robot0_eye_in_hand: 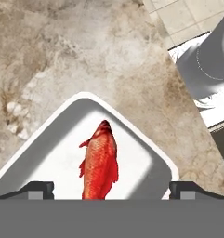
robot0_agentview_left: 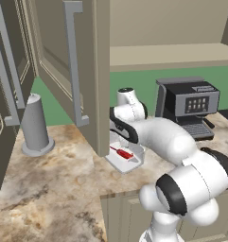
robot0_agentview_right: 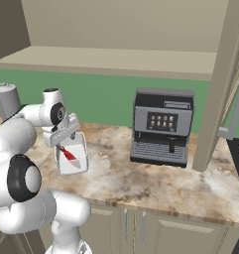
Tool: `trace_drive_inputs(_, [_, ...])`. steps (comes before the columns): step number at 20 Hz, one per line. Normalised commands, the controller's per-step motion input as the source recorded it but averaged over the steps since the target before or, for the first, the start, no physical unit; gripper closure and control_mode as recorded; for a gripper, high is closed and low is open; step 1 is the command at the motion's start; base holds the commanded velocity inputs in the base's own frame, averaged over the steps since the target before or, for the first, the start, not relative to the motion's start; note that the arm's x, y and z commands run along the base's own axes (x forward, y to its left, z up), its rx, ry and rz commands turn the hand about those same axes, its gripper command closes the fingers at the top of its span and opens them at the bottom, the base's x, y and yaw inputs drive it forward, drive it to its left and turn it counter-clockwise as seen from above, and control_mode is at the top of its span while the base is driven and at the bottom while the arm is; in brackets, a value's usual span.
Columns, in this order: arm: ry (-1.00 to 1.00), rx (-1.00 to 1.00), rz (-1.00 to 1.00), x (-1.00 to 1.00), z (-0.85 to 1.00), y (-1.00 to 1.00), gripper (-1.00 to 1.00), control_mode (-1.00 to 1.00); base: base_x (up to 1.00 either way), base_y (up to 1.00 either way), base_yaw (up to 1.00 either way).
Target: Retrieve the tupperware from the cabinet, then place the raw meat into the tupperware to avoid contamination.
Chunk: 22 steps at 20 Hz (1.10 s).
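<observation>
Mottled brown-and-cream stone counter [robot0_agentview_left: 63, 189] runs under a green back wall in this rendered kitchen. At the far left of the left base view stands a plain grey cylinder on a round base [robot0_agentview_left: 36, 125], resting on the stone well apart from everything else. Next comes the beige wall cabinet [robot0_agentview_left: 94, 71], its panelled door swung open toward the camera, a long vertical grey bar handle [robot0_agentview_left: 74, 61] on the door and a bare beige shelf [robot0_agentview_left: 172, 54] behind it.

Below the edge of that open door, the small pale grey-white rectangular tupperware [robot0_agentview_left: 129, 163] with low walls sits flat on the counter. Inside it lies the raw meat [robot0_agentview_left: 124, 153], a bright red-orange whole fish, resting on the container's floor; the hand view shows it lying lengthwise near the middle, clear of the walls. The white arm's two-finger gripper [robot0_eye_in_hand: 111, 189] hangs directly above the tupperware, pointing down, its jaws spread wide with the meat between and below the two dark tips, neither tip touching it.

Further right, a boxy dark grey coffee machine [robot0_agentview_left: 188, 106] with a button panel stands on the counter near the container.
</observation>
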Motion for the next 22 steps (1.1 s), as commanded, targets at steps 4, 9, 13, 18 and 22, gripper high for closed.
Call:
trace_drive_inputs(4, [-0.12, 0.0, 0.0, -0.8, 0.14, -0.04, -1.0, -1.0, 0.0, 0.0, 0.0])
trace_drive_inputs(9, [-0.07, 0.0, 0.0, -0.83, 0.02, -0.36, -1.0, -1.0, 0.0, 0.0, 0.0])
trace_drive_inputs(13, [-0.08, -0.02, 0.14, -0.6, 0.09, -0.72, -1.0, -1.0, 0.0, 0.0, 0.0])
trace_drive_inputs(18, [-0.01, -0.06, 0.36, -0.39, 0.02, -0.41, -1.0, -1.0, 0.0, 0.0, 0.0])
trace_drive_inputs(22, [-0.01, -0.08, 0.41, -0.22, 0.15, -0.16, -1.0, -1.0, 0.0, 0.0, 0.0])
